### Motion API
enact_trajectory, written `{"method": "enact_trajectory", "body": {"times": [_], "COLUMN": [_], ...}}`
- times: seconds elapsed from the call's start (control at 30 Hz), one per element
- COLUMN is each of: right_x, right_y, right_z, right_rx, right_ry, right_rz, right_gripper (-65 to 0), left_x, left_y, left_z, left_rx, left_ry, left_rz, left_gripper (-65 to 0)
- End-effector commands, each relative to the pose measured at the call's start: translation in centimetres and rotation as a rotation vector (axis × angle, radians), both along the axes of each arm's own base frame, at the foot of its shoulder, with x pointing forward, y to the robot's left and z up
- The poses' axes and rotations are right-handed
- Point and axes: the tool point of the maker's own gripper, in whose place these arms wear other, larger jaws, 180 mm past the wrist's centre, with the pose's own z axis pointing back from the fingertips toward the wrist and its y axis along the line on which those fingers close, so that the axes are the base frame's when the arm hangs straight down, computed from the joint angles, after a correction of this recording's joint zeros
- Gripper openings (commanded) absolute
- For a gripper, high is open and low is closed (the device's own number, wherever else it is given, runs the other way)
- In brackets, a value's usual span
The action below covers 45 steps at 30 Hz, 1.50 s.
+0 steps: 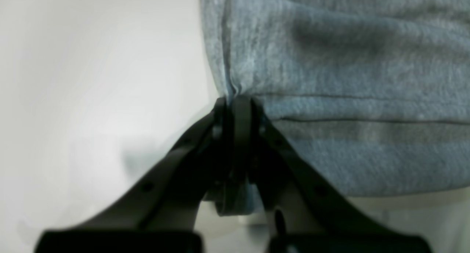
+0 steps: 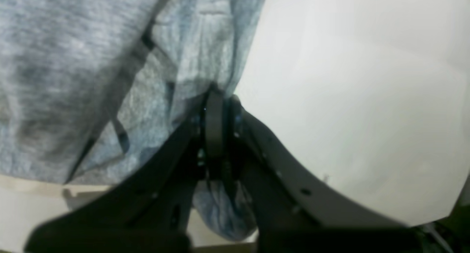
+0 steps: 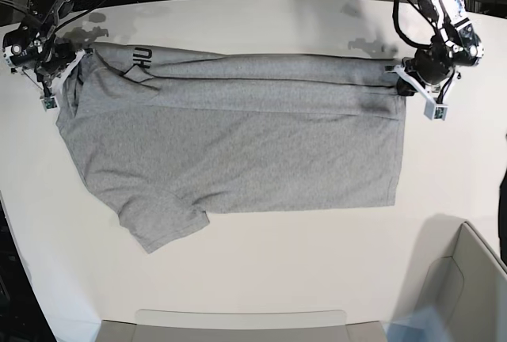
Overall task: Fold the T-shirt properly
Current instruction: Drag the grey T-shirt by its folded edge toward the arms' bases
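We saw the heather-grey T-shirt (image 3: 238, 144) spread across the white table (image 3: 261, 271), its far long edge folded over toward the middle, with a strip of black lettering (image 3: 141, 58) showing near the collar end. Our left gripper (image 1: 235, 98) had its jaws pressed together on the hem corner, fabric bunched between them. Our right gripper (image 2: 216, 95) was likewise clamped tight on the cloth at the shoulder end. One short sleeve (image 3: 162, 227) lay flat at the near side.
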Motion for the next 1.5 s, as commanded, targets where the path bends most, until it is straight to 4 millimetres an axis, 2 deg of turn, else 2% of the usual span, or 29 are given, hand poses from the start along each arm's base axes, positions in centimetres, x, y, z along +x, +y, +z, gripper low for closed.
{"method": "enact_trajectory", "body": {"times": [0.0, 0.23, 0.33, 0.43, 0.87, 0.9, 0.97, 1.07, 1.2, 1.33, 1.47], "right_x": [-2.6, -2.8, -2.9, -3.5, -4.7, -4.7, -4.8, -4.7, -3.7, -2.8, -3.0], "right_y": [1.1, 5.8, 6.8, 7.5, 7.4, 7.4, 7.4, 7.2, 8.0, 8.0, 6.5], "right_z": [-1.7, -2.8, -2.8, -3.1, -3.5, -3.5, -3.4, -2.0, 0.3, 2.0, 2.5], "right_rx": [0.008, 0.055, 0.058, 0.062, 0.063, 0.063, 0.059, 0.029, -0.003, -0.035, -0.056], "right_ry": [0.122, 0.141, 0.145, 0.162, 0.187, 0.188, 0.187, 0.149, 0.073, 0.021, 0.010], "right_rz": [0.021, 0.117, 0.150, 0.174, 0.171, 0.171, 0.172, 0.184, 0.197, 0.207, 0.159], "right_gripper": [-65.0, -65.0, -65.0, -65.0, -65.0, -65.0, -64.3, -54.3, -44.9, -42.6, -42.6], "left_x": [-2.9, -5.5, -6.1, -7.4, -7.3, -7.3, -7.2, -6.6, -5.4, -5.0, -5.6], "left_y": [2.3, 3.9, 4.8, 6.8, 7.1, 7.1, 7.2, 7.2, 7.0, 6.8, 6.5], "left_z": [-0.7, -0.9, -0.7, -0.2, 0.1, 0.2, 0.3, 1.3, 2.8, 3.6, 3.6], "left_rx": [0.088, 0.129, 0.143, 0.163, 0.169, 0.170, 0.171, 0.192, 0.222, 0.236, 0.234], "left_ry": [0.127, 0.183, 0.191, 0.197, 0.197, 0.195, 0.192, 0.161, 0.115, 0.118, 0.168], "left_rz": [0.011, 0.001, 0.016, 0.078, 0.085, 0.086, 0.087, 0.072, 0.051, 0.036, 0.029], "left_gripper": [-65.0, -65.0, -65.0, -65.0, -65.0, -64.0, -56.0, -47.0, -45.7, -45.7, -45.7]}}
